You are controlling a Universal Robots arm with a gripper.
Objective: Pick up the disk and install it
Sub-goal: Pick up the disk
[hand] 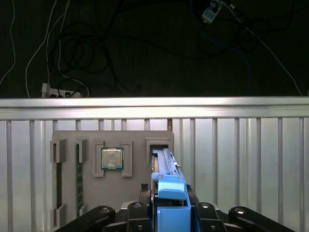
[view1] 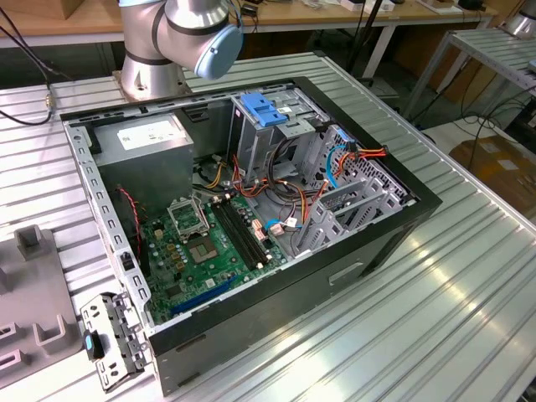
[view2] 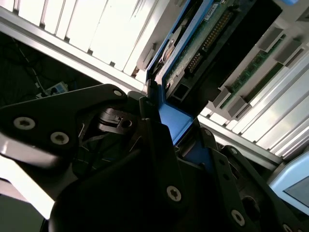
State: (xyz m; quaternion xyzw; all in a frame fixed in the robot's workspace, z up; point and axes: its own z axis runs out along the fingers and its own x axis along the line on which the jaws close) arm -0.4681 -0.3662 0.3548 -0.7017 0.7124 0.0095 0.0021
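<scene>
Ribbed aluminium slats formed the surface (view1: 469, 318). At the exterior view's left a grey fixture tray (view1: 33, 293) lay on it, with a loose metal bracket (view1: 113, 339) just beside the open computer case (view1: 251, 335). The case sat mid-surface with its green motherboard (view1: 209, 243) exposed, a grey power-supply box (view1: 146, 146) in one corner and a blue latch (view1: 264, 109) atop the drive bay. The arm's base (view1: 151, 67) stood behind the case, and a wooden worktop (view1: 50, 21) ran further back. At the exterior view's right stood a second slatted frame (view1: 494, 46).

In the first wrist view the fixture tray (hand: 111, 140) lay just ahead of the end effector (hand: 166, 215). A green memory stick (hand: 77, 179) sat in a slot well to one side and a processor chip (hand: 112, 158) in a nearer pocket. The end effector was pinching the disk (hand: 164, 164) by its blue carrier. The disk stood on edge directly ahead of the fingers, at the tray's end pocket, though whether it touched the tray could not be told. Beyond the surface's far edge the dark floor carried tangled cables (hand: 87, 48) and a power strip (hand: 58, 91).

In the second wrist view a black finger (view2: 149, 121) pressed against the carrier's edge, and the disk's green circuit board faced the camera.
</scene>
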